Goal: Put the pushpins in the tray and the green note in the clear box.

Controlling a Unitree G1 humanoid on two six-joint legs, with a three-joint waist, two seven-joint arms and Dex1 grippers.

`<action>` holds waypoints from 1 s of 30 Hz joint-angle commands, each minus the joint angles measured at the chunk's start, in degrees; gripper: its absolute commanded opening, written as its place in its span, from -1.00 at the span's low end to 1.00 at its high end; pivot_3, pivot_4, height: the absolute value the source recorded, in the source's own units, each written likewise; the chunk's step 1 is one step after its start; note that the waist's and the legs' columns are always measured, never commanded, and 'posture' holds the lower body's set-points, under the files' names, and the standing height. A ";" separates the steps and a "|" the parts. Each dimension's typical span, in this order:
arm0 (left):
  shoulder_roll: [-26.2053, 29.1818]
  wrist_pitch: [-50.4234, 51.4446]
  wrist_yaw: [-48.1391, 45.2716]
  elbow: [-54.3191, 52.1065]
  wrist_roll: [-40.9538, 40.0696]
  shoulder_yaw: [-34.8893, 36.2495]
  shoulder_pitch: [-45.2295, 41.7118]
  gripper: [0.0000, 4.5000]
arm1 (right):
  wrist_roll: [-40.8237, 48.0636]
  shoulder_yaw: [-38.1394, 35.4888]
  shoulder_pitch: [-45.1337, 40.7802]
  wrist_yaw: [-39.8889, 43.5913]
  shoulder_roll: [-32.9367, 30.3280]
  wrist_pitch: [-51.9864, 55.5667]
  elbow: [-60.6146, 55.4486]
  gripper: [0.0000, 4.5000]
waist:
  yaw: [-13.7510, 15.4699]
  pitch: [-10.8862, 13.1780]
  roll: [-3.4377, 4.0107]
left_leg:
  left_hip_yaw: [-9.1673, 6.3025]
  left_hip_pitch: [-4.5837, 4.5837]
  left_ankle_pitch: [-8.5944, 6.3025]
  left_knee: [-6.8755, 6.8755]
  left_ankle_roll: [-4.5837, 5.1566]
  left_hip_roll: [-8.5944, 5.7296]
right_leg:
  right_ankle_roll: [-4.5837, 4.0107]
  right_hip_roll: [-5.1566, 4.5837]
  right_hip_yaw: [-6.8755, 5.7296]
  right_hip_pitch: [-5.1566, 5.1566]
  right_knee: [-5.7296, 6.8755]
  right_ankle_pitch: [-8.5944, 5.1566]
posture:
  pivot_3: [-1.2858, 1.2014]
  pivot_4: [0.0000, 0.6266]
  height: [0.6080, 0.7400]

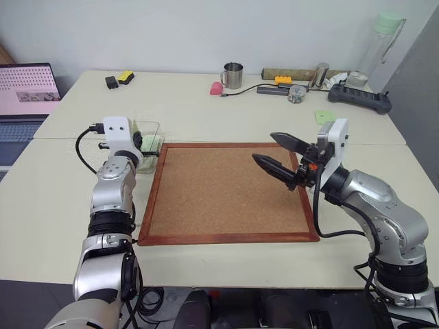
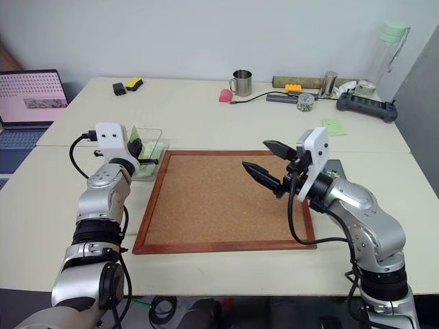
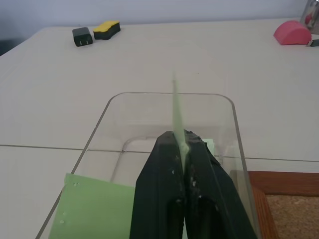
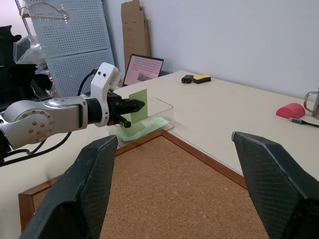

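Observation:
My left gripper is shut on the green note, pinching it partway up. The note stands upright, edge-on, over the clear box. The right wrist view shows the same note held above the box. Another green sheet lies flat on the box floor. My right gripper hangs open over the cork board, with nothing between its fingers. A dark grey corner of the tray peeks out behind my right wrist. I cannot make out any pushpins.
Along the back of the table stand a steel mug, a pink object, a small round jar, a long black device and a plain green note pad. A laptop sits at far left.

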 commanded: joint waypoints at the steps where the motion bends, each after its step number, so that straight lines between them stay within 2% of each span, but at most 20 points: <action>1: 0.77 -1.18 0.34 -0.74 -1.05 1.79 -1.56 -0.54 | 0.74 -0.35 -0.12 0.10 -0.51 -0.38 -1.54 0.72 | -0.05 0.00 0.00 | 0.00 0.00 0.00 0.00 0.00 0.00 | 0.00 0.01 0.00 0.00 0.01 0.00 | 0.03 -0.52 1.00; 7: 1.48 -4.90 -1.91 -1.52 -0.13 0.51 -1.42 -0.01 | -0.34 -0.64 0.35 0.33 -1.25 -1.12 -0.41 0.72 | -0.05 0.00 0.00 | 0.01 0.01 0.00 0.00 -0.01 0.00 | 0.00 0.01 0.00 0.00 0.02 0.00 | 0.03 -0.52 1.00; 12: 3.10 -9.20 -8.93 -4.38 1.70 -3.71 -0.77 0.42 | -2.20 -1.65 2.77 0.99 -3.16 -2.42 1.12 0.72 | 0.00 0.00 0.00 | 0.01 0.00 0.00 -0.01 -0.01 -0.03 | 0.00 0.02 0.00 -0.01 0.01 0.00 | 0.03 -0.52 1.00; 18: 5.33 -2.83 -29.60 -11.25 -2.65 -10.94 3.76 0.96 | -5.90 -2.45 8.53 3.50 -7.25 -6.01 4.67 0.72 | -0.09 0.00 0.00 | 0.13 0.04 0.00 -0.02 0.00 -0.05 | 0.00 0.01 0.06 0.00 0.00 0.00 | 0.03 -0.52 1.00; 20: 6.86 2.74 -36.48 -15.39 -6.12 -12.08 5.26 0.98 | -6.29 -2.84 9.54 4.26 -8.33 -6.44 5.10 0.72 | -0.22 0.00 0.00 | 0.13 0.02 0.00 -0.01 0.00 -0.04 | -0.01 0.03 0.06 -0.01 0.01 0.00 | 0.03 -0.52 1.00; 24: 12.37 7.91 -47.24 -20.86 -7.71 -15.38 8.07 0.98 | -6.43 -3.71 10.73 5.48 -10.60 -6.59 5.79 0.72 | -0.65 0.00 0.00 | 0.13 0.02 0.00 -0.01 0.00 0.05 | -0.02 0.13 0.10 -0.10 0.10 0.00 | 0.03 -0.52 1.00; 30: 15.67 9.50 -51.45 -22.74 -7.59 -16.09 9.40 0.98 | -6.66 -4.09 10.35 5.82 -10.75 -6.76 6.57 0.72 | -0.43 0.00 0.00 | 0.14 0.06 0.00 -0.01 0.01 0.07 | -0.02 0.17 0.11 -0.09 0.13 0.00 | 0.03 -0.52 1.00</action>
